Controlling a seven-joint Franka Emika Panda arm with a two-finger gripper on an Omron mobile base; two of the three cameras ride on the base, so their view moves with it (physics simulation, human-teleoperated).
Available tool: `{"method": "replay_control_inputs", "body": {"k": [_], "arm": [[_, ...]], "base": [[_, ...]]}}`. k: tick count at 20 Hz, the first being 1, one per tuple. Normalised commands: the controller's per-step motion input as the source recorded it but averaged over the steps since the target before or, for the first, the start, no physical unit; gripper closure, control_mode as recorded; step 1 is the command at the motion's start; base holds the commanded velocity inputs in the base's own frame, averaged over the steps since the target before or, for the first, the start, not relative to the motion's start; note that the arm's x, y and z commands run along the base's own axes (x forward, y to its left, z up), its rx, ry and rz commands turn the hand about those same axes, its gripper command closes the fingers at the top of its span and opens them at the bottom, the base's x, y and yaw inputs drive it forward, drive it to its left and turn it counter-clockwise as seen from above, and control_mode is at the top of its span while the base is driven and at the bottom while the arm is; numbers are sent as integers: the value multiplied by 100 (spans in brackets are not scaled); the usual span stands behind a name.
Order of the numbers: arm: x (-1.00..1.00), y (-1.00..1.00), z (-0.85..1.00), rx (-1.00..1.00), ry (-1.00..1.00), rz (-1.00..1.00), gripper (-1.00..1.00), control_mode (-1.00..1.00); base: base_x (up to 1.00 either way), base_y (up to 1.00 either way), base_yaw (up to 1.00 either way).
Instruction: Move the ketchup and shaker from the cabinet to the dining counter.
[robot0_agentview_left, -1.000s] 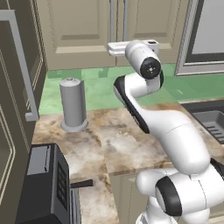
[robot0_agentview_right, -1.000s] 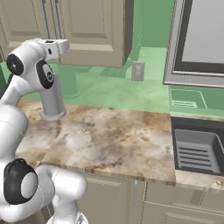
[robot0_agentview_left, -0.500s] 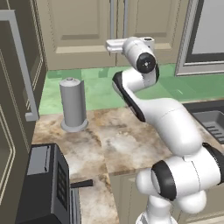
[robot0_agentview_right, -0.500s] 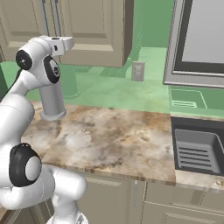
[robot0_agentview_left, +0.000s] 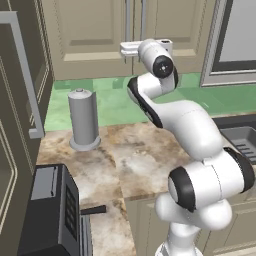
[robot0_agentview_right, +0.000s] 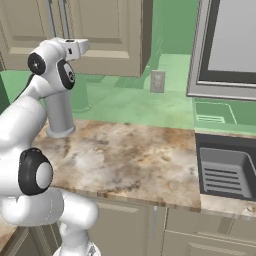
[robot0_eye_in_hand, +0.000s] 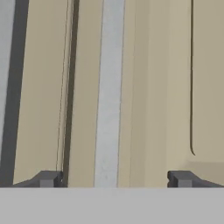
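Up front, left base view: arm raised, gripper (robot0_agentview_left: 128, 48) level with lower edge of cabinet (robot0_agentview_left: 90, 35), at silver bar handles (robot0_agentview_left: 128, 20); doors shut. Grey cylinder (robot0_agentview_left: 83, 120) stands on marble worktop (robot0_agentview_left: 135, 160), black appliance (robot0_agentview_left: 52, 212) near bottom left.

Right base view: hand (robot0_agentview_right: 75, 48) in front of cabinet (robot0_agentview_right: 107, 27) doors; sink (robot0_agentview_right: 227, 172) at right, wall outlet (robot0_agentview_right: 158, 81) on green backsplash.

Hand view: fingertips (robot0_eye_in_hand: 48, 179) wide apart, bar handle (robot0_eye_in_hand: 109, 94) between them, probably not touched, hard to judge. Ketchup, shaker hidden behind shut doors.

Tan cabinet (robot0_agentview_left: 95, 35) doors upper frame, silver bar handle (robot0_eye_in_hand: 109, 92) (pale), mottled brown-beige worktop (robot0_agentview_right: 135, 160), grey cylinder (robot0_agentview_left: 83, 119), green backsplash (robot0_agentview_right: 175, 100)
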Motion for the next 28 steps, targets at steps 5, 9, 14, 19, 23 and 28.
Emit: {"method": "replay_control_inputs", "body": {"k": [5,9,14,19,23,28], "arm": [[50,10,-8,0,0,0,-100,-100],[48,17,-16,0,0,0,100,-100],[35,22,-17,-1,0,0,100,-100],[0,1,-13,-4,2,0,100,-100],[0,-6,-25,0,6,0,100,-100],[-5,-34,-8,0,10,0,100,-100]], "base": [[0,0,0],[0,0,0],[0,0,0],[0,0,0],[0,0,0],[0,0,0]]}}
